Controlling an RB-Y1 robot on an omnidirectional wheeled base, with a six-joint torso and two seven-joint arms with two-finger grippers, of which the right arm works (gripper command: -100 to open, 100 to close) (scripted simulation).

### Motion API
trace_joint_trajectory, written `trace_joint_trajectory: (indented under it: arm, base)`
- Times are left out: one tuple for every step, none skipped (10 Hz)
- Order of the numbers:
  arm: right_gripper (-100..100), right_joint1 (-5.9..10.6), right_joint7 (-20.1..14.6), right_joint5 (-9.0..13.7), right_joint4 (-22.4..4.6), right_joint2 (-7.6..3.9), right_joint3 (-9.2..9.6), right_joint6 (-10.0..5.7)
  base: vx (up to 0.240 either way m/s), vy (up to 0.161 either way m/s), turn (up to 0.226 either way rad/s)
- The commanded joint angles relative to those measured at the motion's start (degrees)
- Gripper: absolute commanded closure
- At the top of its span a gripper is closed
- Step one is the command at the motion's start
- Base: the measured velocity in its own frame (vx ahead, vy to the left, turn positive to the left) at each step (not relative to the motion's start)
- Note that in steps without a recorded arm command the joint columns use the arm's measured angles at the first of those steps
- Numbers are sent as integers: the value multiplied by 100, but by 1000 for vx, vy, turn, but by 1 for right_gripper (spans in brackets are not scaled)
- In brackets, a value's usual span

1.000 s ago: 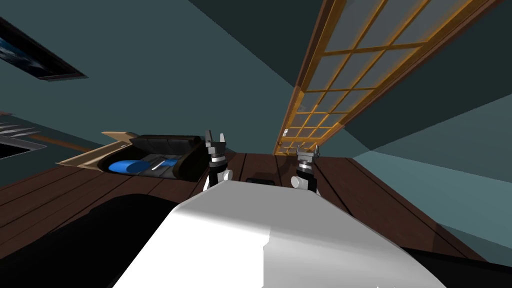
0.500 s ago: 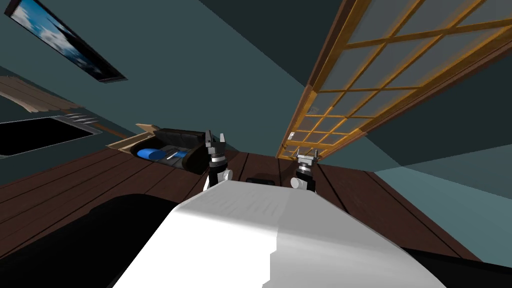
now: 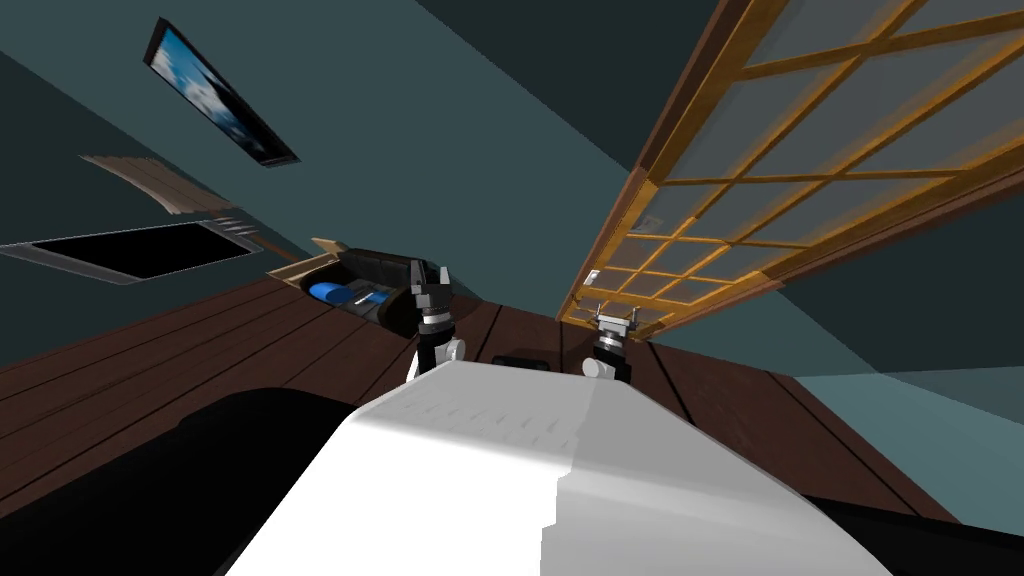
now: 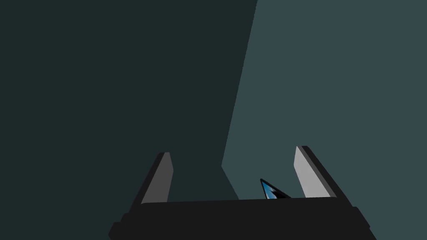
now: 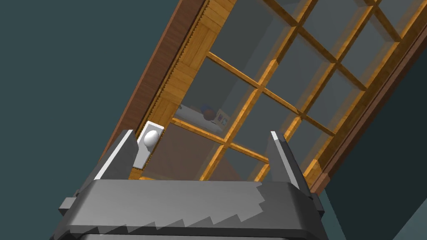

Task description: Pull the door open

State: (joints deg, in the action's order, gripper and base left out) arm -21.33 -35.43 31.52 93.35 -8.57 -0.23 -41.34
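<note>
Door (image 3: 760, 140) is ahead on my right: a wooden lattice with glass panes. Its small white knob (image 5: 151, 137) sits on the edge stile. The right gripper (image 5: 201, 134) faces it with 2 fingers spread wide and empty, and the knob is off toward 1 finger, not reached yet. The left gripper (image 3: 430, 275) is spread and empty too. I reckon the door's rigid and heavyish, the panes are fragile and the knob's slick, so pinch the knob squarely and skip the bars.

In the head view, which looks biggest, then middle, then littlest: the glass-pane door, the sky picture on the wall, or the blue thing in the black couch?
Largest: the door, by far.
Middle: the sky picture.
Smallest: the blue thing; it lies far from the camera, so its real size is unsure.
</note>
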Motion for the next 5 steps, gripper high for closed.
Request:
trace_joint_trajectory:
  arm:
    - [-100, 65, -154, 158, -244, -17, -13, -86]
    - [-100, 82, -247, 254, -370, -31, -21, -135]
    - [-100, 99, -340, 351, -495, -45, -28, -184]
    - [-100, 116, -433, 447, -621, -59, -36, -233]
    - [-100, 133, -525, 543, -747, -73, -43, -282]
  base:
    - [35, -86, 177]
    - [47, -92, 198]
    - [48, -95, 219]
    - [44, -95, 200]
    - [35, -99, 227]
